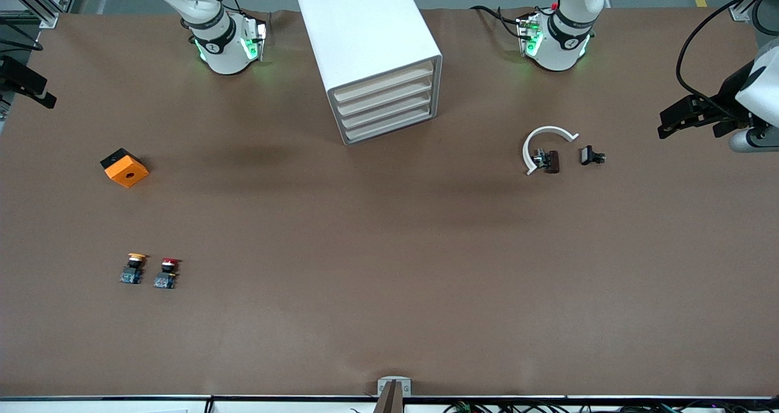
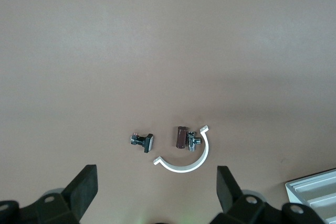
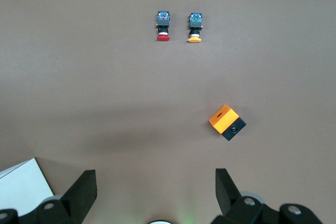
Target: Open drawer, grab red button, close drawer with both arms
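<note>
Nearer the right arm's end: red-capped button [image 1: 167, 272] beside yellow-capped button [image 1: 133, 268]; right claw [image 3: 152, 192] apart, left claw [image 2: 156, 190] apart; drawers [image 1: 386, 104] all shut.

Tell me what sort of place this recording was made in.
Probably a robotics lab workcell, not a home or shop: two white robot arms mounted along a brown-covered table, aluminium framing at its corner, cables along the edge, and small industrial parts like a red-capped push button.

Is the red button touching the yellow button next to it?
Apart. In the right wrist view a strip of bare table shows between the red button and the yellow button; the front view agrees.
</note>
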